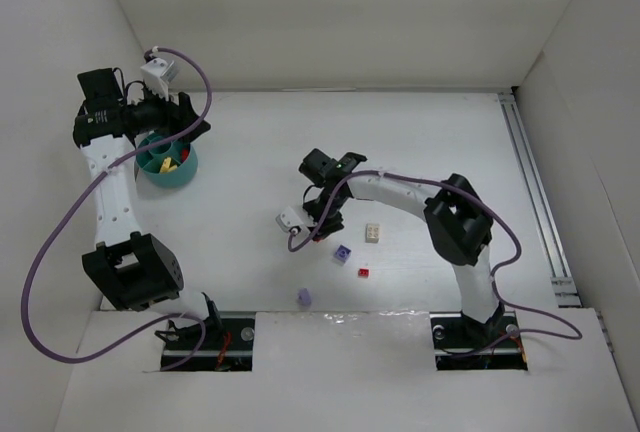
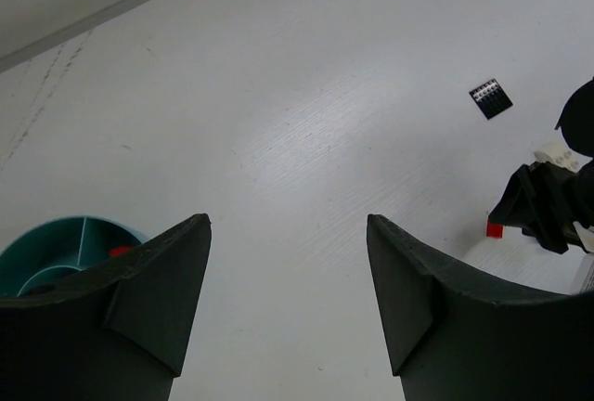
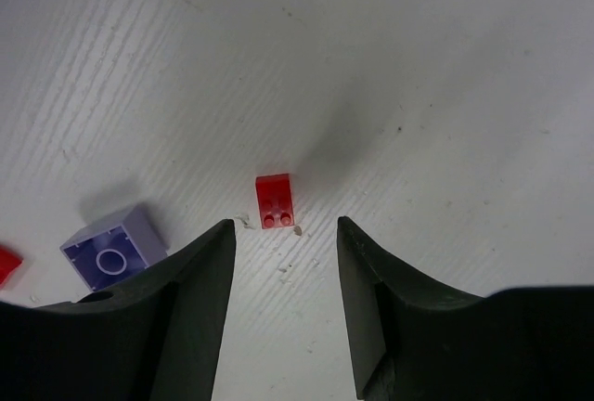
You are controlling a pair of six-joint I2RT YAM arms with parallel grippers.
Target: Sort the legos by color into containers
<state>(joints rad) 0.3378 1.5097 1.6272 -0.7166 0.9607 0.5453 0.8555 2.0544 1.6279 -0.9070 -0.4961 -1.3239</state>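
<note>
The teal bowl (image 1: 185, 174) stands at the far left with yellow and red bricks in its compartments; its rim also shows in the left wrist view (image 2: 56, 234). My left gripper (image 1: 196, 128) is open and empty beside the bowl's far edge (image 2: 288, 234). My right gripper (image 3: 283, 234) is open, its fingertips just short of a small red brick (image 3: 277, 200) on the table. A purple brick (image 3: 113, 249) lies to its right. In the top view my right gripper (image 1: 322, 228) points down mid-table, near a cream brick (image 1: 373, 233), a purple brick (image 1: 343, 253), a red brick (image 1: 364, 272) and a lilac brick (image 1: 304, 297).
A flat black square (image 2: 490, 97) lies on the table beyond my right arm. White walls enclose the table, with a metal rail (image 1: 535, 192) along the right side. Another red piece (image 3: 7, 262) shows at the left edge of the right wrist view.
</note>
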